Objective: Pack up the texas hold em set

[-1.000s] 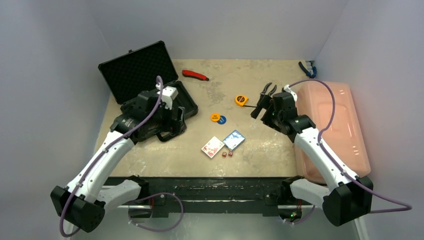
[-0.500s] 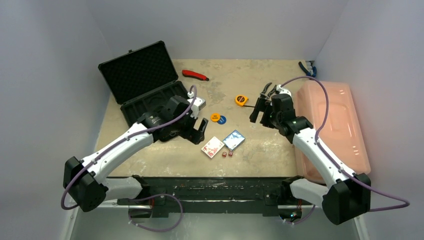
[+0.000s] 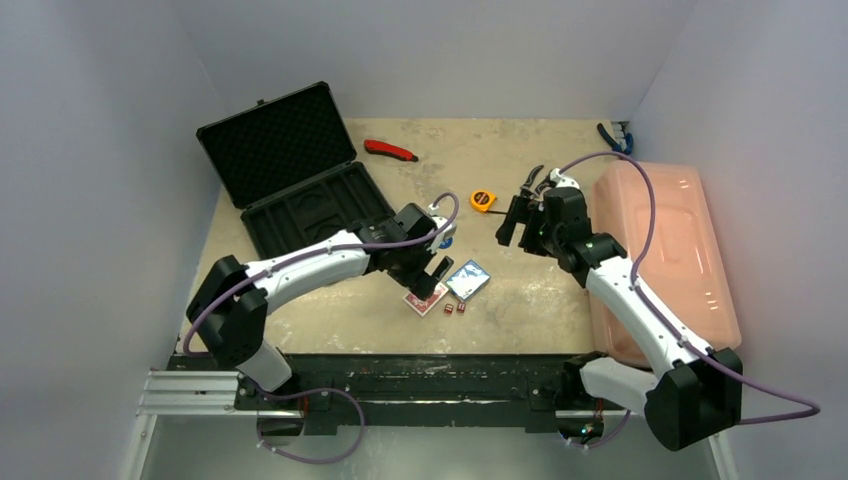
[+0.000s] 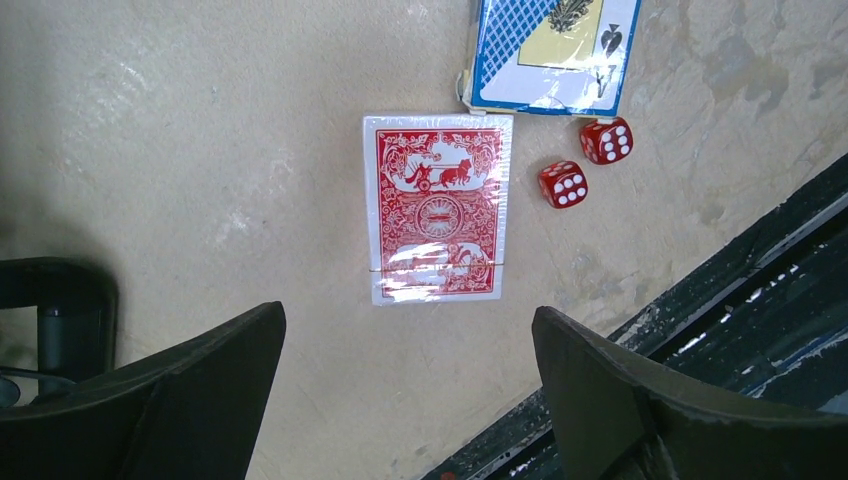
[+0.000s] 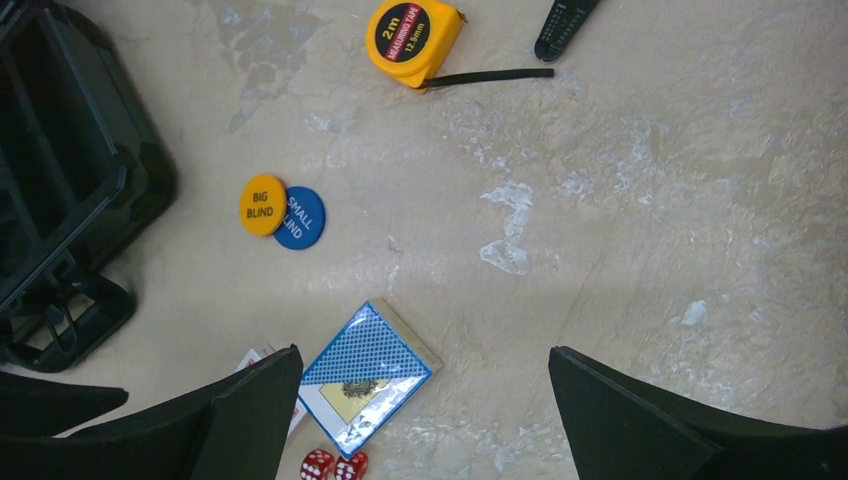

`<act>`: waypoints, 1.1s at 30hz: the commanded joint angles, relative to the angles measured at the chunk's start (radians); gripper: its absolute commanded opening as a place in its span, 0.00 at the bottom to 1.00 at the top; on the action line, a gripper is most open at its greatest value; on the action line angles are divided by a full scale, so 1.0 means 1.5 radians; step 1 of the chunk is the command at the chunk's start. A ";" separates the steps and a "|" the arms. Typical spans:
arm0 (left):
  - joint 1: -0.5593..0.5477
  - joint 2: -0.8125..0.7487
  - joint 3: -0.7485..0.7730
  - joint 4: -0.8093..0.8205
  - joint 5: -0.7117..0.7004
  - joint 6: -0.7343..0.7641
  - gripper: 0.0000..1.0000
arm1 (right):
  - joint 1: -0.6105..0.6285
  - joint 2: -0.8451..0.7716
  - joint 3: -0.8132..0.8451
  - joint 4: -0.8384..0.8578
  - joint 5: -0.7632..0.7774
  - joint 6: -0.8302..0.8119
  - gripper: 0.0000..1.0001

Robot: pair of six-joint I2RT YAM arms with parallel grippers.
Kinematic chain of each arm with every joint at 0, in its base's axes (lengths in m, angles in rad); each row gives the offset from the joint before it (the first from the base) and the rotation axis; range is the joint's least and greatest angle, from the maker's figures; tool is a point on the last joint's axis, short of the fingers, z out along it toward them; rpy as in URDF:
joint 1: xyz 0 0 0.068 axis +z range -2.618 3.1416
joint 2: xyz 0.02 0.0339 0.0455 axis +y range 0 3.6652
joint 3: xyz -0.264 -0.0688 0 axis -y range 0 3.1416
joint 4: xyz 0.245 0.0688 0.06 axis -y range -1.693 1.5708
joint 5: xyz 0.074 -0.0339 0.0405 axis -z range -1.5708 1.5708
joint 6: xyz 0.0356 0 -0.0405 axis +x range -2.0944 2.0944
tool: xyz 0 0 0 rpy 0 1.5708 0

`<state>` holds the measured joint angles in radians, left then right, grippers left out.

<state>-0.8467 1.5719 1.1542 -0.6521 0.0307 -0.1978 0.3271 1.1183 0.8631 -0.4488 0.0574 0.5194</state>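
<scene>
The black briefcase (image 3: pixel 300 195) lies open at the back left, lid up, foam tray showing. On the table lie the red card deck (image 4: pixel 437 208), the blue deck (image 4: pixel 553 50) and two red dice (image 4: pixel 563 184) close together near the front edge. My left gripper (image 4: pixel 407 315) hovers open just above the red deck, one finger on each side, touching nothing. The orange disc (image 5: pixel 262 205) and blue disc (image 5: pixel 299 217) overlap near the case. My right gripper (image 5: pixel 425 352) hangs open higher up, above bare table near the tape measure, and holds nothing.
A yellow tape measure (image 3: pixel 483 200) and black pliers (image 3: pixel 535 180) lie just beyond the right gripper. A red utility knife (image 3: pixel 390 150) is at the back. The pink bin (image 3: pixel 665 250) fills the right side. The black front rail (image 4: pixel 760 270) runs close to the dice.
My left arm has swung right from over the briefcase and come down over the red deck. My right gripper has shifted only slightly.
</scene>
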 commanded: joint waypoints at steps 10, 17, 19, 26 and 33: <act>-0.002 0.065 0.017 0.088 0.029 0.040 0.84 | 0.003 -0.062 0.004 0.022 -0.012 -0.011 0.99; -0.002 0.101 0.022 0.094 0.044 0.055 0.82 | 0.003 -0.065 0.001 0.020 -0.015 -0.012 0.99; -0.002 0.109 0.021 0.096 0.043 0.057 0.81 | 0.003 -0.065 0.001 0.020 -0.017 -0.013 0.99; -0.002 0.130 0.020 0.103 0.046 0.059 0.78 | 0.003 -0.067 0.000 0.020 -0.017 -0.013 0.99; -0.006 0.143 0.018 0.107 0.044 0.058 0.72 | 0.003 -0.063 -0.001 0.021 -0.021 -0.013 0.99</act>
<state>-0.8471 1.7767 1.1595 -0.5293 0.0845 -0.1337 0.3271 1.0348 0.8627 -0.4465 0.0341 0.5148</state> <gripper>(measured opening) 0.725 0.987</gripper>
